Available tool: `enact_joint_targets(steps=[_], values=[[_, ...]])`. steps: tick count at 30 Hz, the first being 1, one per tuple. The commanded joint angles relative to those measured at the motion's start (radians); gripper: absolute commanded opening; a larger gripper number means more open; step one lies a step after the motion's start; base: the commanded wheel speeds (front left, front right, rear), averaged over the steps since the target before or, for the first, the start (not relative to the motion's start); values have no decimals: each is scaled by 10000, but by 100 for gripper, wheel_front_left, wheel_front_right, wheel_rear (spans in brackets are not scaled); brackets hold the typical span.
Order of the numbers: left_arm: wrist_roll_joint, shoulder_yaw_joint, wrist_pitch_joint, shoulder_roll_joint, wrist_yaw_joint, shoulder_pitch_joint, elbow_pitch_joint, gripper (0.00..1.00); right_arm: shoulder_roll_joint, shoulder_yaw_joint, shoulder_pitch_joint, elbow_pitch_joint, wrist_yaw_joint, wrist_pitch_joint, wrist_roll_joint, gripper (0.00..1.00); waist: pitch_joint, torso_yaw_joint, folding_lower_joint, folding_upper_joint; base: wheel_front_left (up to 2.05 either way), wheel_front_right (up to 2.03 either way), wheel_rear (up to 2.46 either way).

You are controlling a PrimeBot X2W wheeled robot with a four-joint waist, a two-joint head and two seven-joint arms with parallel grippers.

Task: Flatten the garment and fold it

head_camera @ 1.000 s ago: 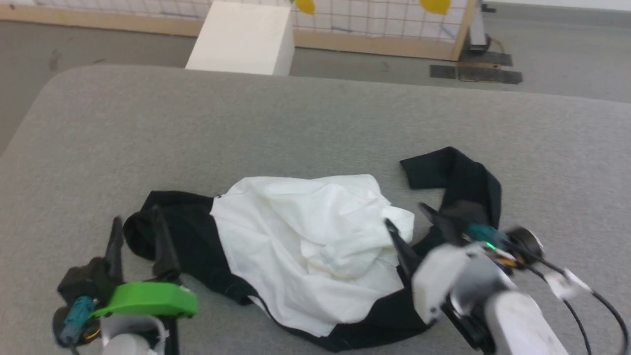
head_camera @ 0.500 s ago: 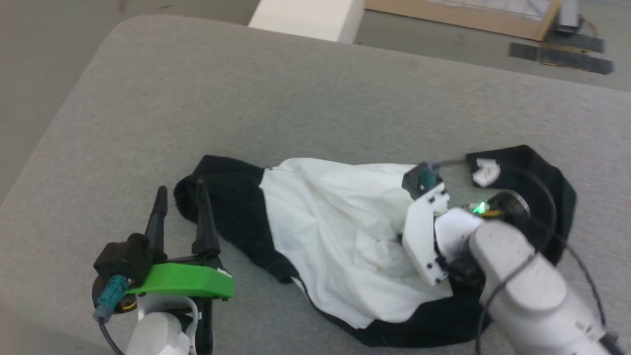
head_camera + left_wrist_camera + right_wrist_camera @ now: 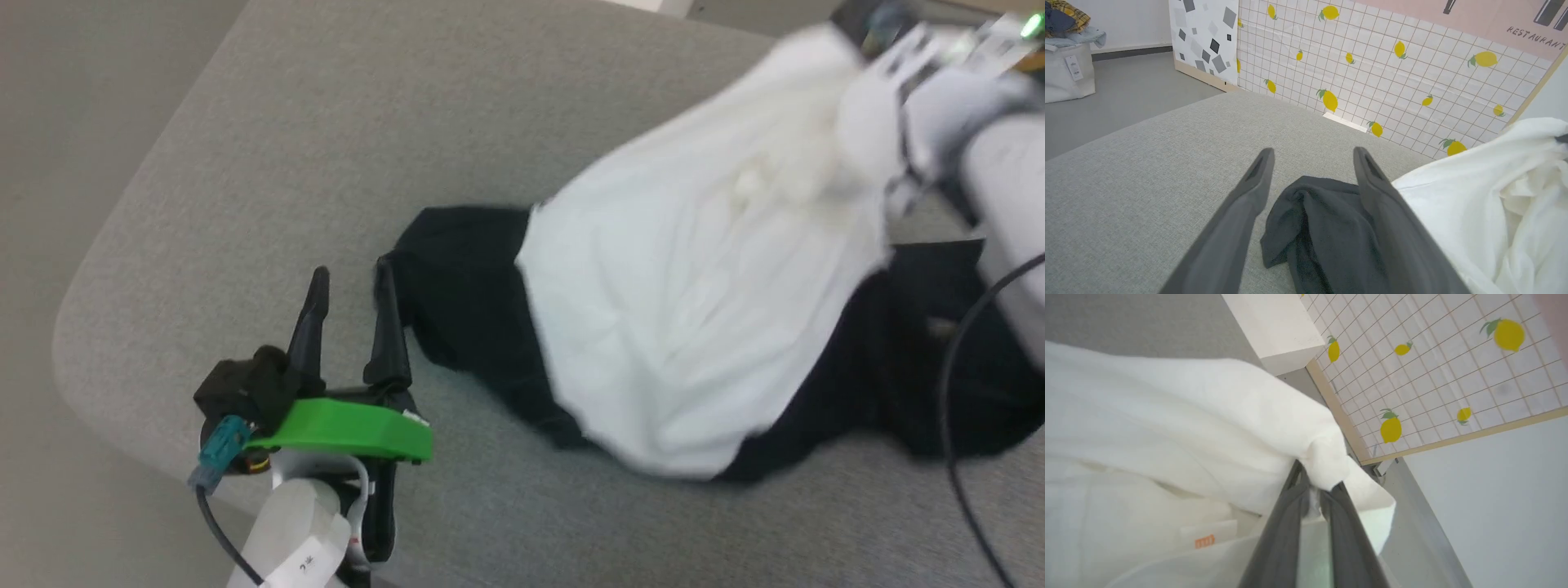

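The garment (image 3: 694, 310) is a white shirt with black sleeves, lying crumpled on the grey cushion (image 3: 326, 122). My right gripper (image 3: 1316, 490) is shut on a fold of its white cloth and holds that part raised. In the head view the right arm (image 3: 947, 90) is blurred at the upper right, with the white cloth stretched up towards it. My left gripper (image 3: 351, 282) stands open above the cushion. One black sleeve (image 3: 1323, 228) lies bunched below its two fingers, and I cannot tell whether they touch it.
The cushion's rounded corner (image 3: 82, 327) and bare floor lie just left of my left gripper. Beyond the far edge stand a lemon-print panel (image 3: 1392, 61) and a white box (image 3: 1274, 326). A white bin of clothes (image 3: 1065, 69) sits on the floor.
My right gripper has shut on the white cloth and lifted it up and away. The head camera has turned and dipped. The left gripper stays open by the black sleeve.
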Motion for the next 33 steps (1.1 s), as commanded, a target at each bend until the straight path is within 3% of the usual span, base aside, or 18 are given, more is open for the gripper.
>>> enact_joint_targets(steps=[1,6,7,8,9,19,25,33], values=[[-152,-70,-35,-25,59,-205,-59,100,-73,-187,-389,210,-17,-347,-433,0,448,431,-2,115,0,0,0],[-318,-151,-35,-25,177,-343,-137,100,321,-1155,-1040,1072,-17,-1467,-1464,0,691,554,-2,115,0,0,0],[-319,-143,-35,-25,186,-337,-133,100,504,-1387,-1015,1290,-17,-1639,-1532,25,704,528,-2,115,0,0,0],[-310,-117,-35,-25,197,-324,-132,100,651,-1505,-958,1460,-17,-1759,-1543,67,692,480,-2,115,0,0,0],[-290,-78,-35,-25,202,-288,-111,100,848,-1720,-874,1639,-17,-1905,-1505,100,660,396,-2,115,0,0,0],[361,468,-35,-25,-13,287,290,100,1907,-3662,1566,1778,-17,-3337,-37,100,-707,-761,-2,115,0,0,0],[874,908,-36,-26,-231,835,380,100,2281,-5649,3965,313,-17,-3600,162,100,-1474,-1521,-2,115,0,0,0],[1031,910,-36,-26,-447,936,372,100,3622,-8279,6218,-1743,-17,-3351,-497,100,-1552,-1814,-2,115,0,0,0]])
